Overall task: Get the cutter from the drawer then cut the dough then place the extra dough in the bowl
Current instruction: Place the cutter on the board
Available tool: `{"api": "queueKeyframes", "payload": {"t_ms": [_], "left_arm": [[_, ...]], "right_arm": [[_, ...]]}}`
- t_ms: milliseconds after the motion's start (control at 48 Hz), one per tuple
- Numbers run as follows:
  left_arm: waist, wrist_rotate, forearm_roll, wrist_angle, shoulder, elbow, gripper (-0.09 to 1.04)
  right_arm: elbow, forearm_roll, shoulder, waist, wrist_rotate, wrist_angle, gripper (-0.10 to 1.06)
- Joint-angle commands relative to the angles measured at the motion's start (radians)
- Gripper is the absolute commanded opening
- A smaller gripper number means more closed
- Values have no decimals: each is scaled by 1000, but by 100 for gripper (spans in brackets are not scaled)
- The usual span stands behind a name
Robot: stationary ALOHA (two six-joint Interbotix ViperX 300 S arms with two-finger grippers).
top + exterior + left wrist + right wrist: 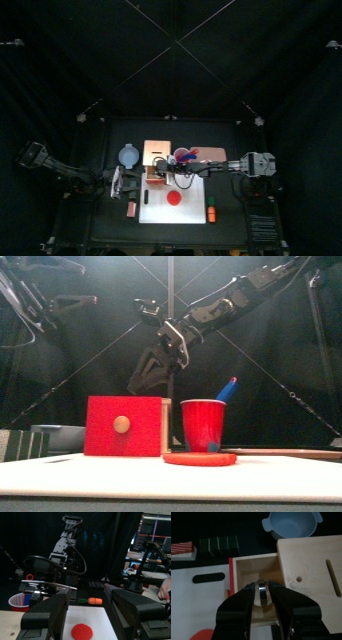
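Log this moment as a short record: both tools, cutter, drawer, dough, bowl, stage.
right tool: jaws closed on the cutter
drawer: pulled open from the wooden box
left tool: open, empty, at the white board
dough: whole red disc on the board, uncut
bowl: blue-grey, empty, beside the box
stage: cutter gripped; cutting not yet begun

no readable text, labels, brands or numbers on anything
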Motion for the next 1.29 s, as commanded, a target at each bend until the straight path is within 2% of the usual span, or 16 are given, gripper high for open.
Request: {"api": "queueKeyframes", "payload": {"t_ms": [21, 646, 1292], "left_arm": [[11, 14, 31, -9, 0, -11, 90], [12, 14, 26, -9, 0, -9, 90], [12, 8, 26, -9, 0, -5, 90]], "right_arm": [[-35, 2, -40, -5, -3, 34, 69], [-87, -25, 34, -12, -3, 120, 69], [-104, -32, 75, -23, -3, 133, 67]]}}
